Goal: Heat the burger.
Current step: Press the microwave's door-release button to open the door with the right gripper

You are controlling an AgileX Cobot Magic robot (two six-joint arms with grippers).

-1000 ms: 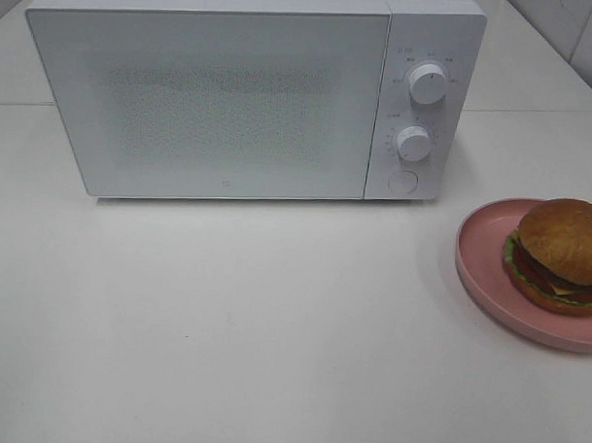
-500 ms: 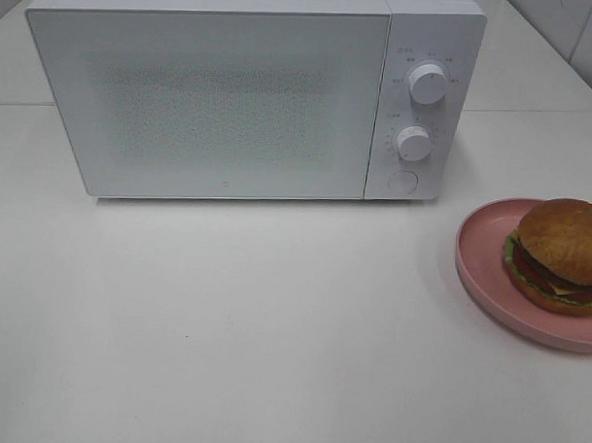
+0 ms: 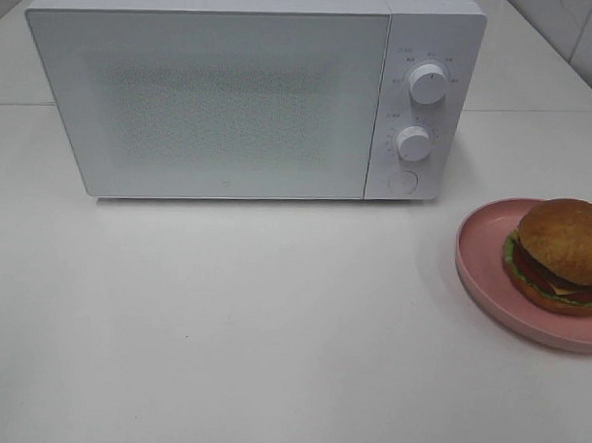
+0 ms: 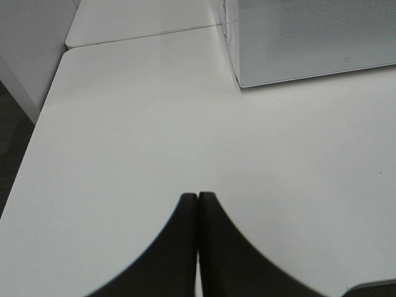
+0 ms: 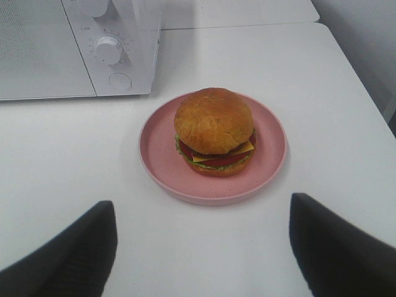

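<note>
The burger [image 3: 559, 254] with golden-brown bun, lettuce, tomato and cheese sits on a pink plate [image 3: 479, 262] at the table's right edge. It also shows in the right wrist view [image 5: 214, 130], centred on the plate [image 5: 154, 154]. My right gripper [image 5: 204, 244] is open, its two dark fingers spread wide, short of the plate and above the table. My left gripper [image 4: 197, 207] is shut and empty, fingertips together over bare table left of the microwave. Neither gripper shows in the exterior high view.
A white microwave [image 3: 232, 93] stands at the back with its door closed, two knobs [image 3: 427, 85] and a round button [image 3: 402, 181] on its right panel. Its corner shows in the left wrist view [image 4: 309, 37]. The table's left edge [image 4: 37, 124] drops off.
</note>
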